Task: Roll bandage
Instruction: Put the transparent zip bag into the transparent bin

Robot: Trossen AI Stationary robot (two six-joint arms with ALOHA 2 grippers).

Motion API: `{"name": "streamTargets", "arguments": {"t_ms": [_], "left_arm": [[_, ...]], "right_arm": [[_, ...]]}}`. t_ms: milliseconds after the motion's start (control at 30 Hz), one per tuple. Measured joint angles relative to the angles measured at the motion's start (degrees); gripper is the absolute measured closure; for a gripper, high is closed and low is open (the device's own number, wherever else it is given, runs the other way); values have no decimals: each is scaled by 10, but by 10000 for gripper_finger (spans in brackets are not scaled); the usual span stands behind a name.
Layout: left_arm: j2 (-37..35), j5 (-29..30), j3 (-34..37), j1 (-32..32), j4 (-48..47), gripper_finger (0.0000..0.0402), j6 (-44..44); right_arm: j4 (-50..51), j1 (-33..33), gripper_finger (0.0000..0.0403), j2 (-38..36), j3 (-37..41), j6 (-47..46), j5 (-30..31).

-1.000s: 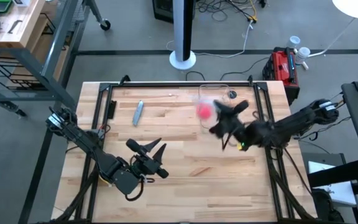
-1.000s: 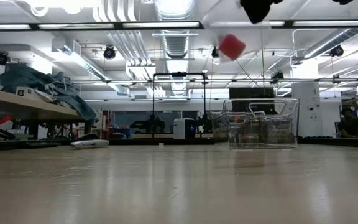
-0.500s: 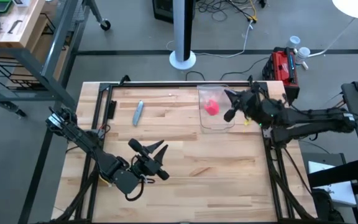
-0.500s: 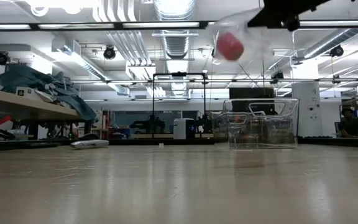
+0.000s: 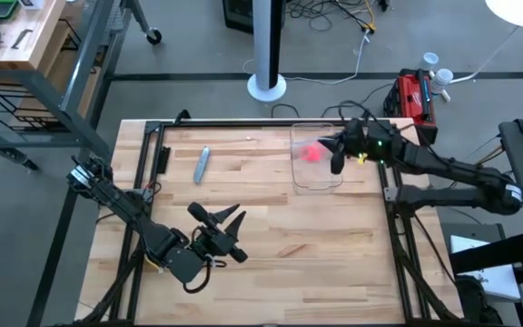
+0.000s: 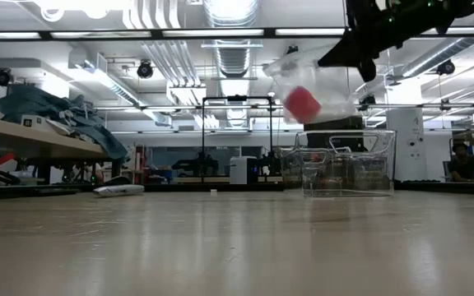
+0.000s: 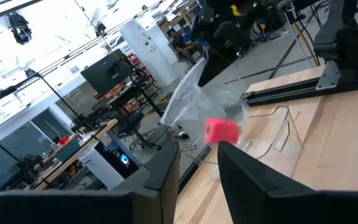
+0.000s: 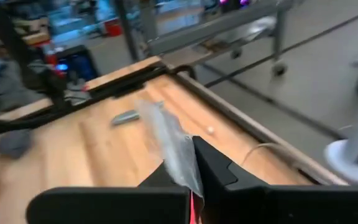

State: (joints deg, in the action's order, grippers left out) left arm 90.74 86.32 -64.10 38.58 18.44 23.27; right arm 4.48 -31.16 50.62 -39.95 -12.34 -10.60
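The right tool (image 5: 337, 148) is clamped on the top edge of a clear crinkled plastic bag (image 6: 315, 78), so the compact pink-red fabric bandage roll (image 6: 302, 104) hangs below it, above a clear plastic bin (image 6: 348, 163), presumably for dropping in. The left tool (image 5: 227, 232) is parked well apart over the table (image 5: 271, 245), fingers partly spread, holding nothing.

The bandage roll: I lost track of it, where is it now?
The bandage roll hangs inside a clear plastic bag pinched by the right gripper, in the air above the clear bin near the table's far edge, right of centre in the high view.
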Motion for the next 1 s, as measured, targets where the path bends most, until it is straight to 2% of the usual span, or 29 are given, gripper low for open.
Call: {"name": "streamTargets", "arguments": {"t_ms": [100,267,367,500,667,1000], "left_arm": [[0,0,0,0,0,304,0],[0,0,0,-1,0,314,0],[0,0,0,-1,0,319,0],[0,0,0,-1,0,323,0],[0,0,0,-2,0,322,0],[0,-3,0,-5,0,307,2]], "right_arm": [[-41,-40,403,12,13,-8,-79],[-195,-103,403,29,68,-65,-225],[-283,-138,403,45,113,-114,-280],[-384,-172,403,64,165,-171,-318],[-459,-201,403,88,202,-214,-344],[-473,-234,403,136,227,-209,-349]]}}
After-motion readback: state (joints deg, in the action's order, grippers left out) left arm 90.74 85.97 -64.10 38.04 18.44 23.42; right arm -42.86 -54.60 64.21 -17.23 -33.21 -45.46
